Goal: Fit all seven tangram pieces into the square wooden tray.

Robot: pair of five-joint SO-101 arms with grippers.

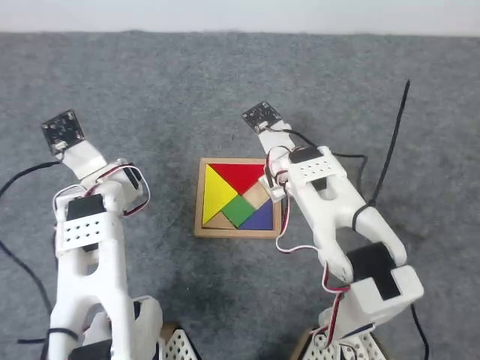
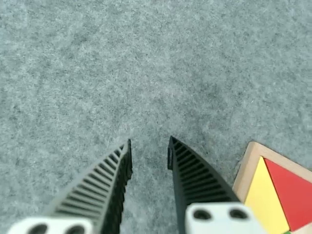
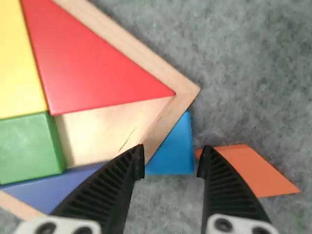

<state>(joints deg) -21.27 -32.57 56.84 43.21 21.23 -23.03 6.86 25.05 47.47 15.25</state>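
The square wooden tray [image 1: 199, 196] lies between the two arms. In it sit a yellow triangle [image 1: 216, 191], a red triangle [image 1: 240, 176], a green square [image 1: 238, 210] and a dark blue triangle [image 1: 260, 218]. Bare wood shows beside the green square [image 3: 105, 129]. Just outside the tray's corner [image 3: 184, 92], a light blue triangle [image 3: 173, 148] lies against the rim, with an orange parallelogram [image 3: 248, 168] on the carpet beside it. My right gripper [image 3: 170, 153] is open, its fingers on either side of the light blue triangle. My left gripper [image 2: 149, 143] is open over bare carpet, a little off the tray's corner [image 2: 246, 168].
Grey carpet covers the whole table. Black cables trail from both arms, one [image 1: 394, 139] running off behind the right arm. Open carpet lies beyond the tray and to the left of it.
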